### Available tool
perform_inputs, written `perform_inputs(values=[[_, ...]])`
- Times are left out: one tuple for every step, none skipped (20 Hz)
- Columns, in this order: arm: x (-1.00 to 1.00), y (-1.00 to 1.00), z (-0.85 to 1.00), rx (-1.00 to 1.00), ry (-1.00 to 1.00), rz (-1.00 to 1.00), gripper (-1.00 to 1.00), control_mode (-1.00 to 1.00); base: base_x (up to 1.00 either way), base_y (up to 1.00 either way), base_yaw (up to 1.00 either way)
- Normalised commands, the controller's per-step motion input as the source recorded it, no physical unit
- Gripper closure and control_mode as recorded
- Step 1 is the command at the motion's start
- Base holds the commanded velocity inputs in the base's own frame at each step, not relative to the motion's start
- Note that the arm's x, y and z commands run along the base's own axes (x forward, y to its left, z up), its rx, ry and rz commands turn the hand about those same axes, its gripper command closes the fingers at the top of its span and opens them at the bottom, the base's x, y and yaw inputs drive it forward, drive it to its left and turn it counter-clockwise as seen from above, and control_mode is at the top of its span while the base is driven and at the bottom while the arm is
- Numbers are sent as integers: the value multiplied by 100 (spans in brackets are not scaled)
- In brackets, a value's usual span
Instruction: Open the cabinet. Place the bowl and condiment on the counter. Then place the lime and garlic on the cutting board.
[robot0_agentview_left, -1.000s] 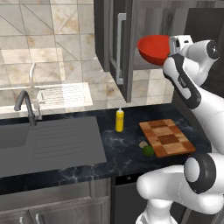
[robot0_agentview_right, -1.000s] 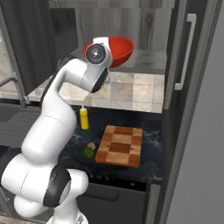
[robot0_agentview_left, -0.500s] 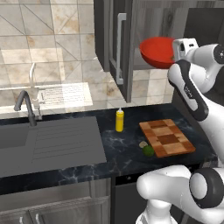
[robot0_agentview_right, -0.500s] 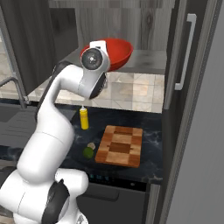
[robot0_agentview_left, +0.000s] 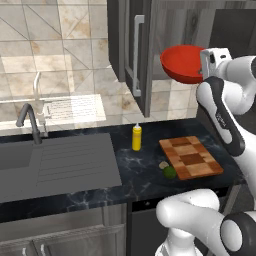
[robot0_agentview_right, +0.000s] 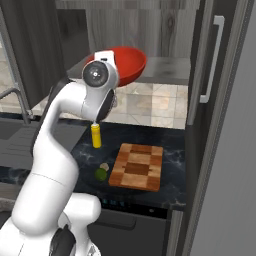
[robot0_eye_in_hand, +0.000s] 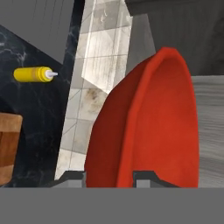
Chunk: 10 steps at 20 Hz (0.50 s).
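Holding bowl (robot0_eye_in_hand: 148, 127) by rim, gripper (robot0_eye_in_hand: 109, 175) clamped across it; free counter (robot0_agentview_left: 145, 172) lies at 6 o'clock below, left of cutting board (robot0_agentview_left: 191, 157).

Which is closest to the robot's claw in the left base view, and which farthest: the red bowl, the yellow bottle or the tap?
1. Red bowl: held in the gripper, up by the open cabinet.
2. Yellow bottle: below, standing on the counter.
3. Tap: far left, behind the sink.

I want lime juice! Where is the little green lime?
The lime sits on the black counter, beside the cutting board's left edge, next to the garlic, right of the yellow bottle.
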Motion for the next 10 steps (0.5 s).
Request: perform_inputs(values=[[-42, 12, 0, 0, 0, 0, 100, -100, 0, 0, 0], [-41, 14, 0, 0, 0, 0, 100, -100, 0, 0, 0], [-37, 17, 0, 0, 0, 0, 100, -100, 0, 0, 0], [-35, 17, 0, 0, 0, 0, 100, -100, 0, 0, 0], [-34, 17, 0, 0, 0, 0, 100, -100, 0, 0, 0], [-33, 16, 0, 0, 0, 0, 100, -100, 0, 0, 0], [-33, 13, 0, 0, 1, 0, 100, -100, 0, 0, 0], [-33, 10, 0, 0, 0, 0, 100, -100, 0, 0, 0], [-30, 9, 0, 0, 1, 0, 100, -100, 0, 0, 0], [-29, 9, 0, 0, 1, 0, 100, -100, 0, 0, 0]])
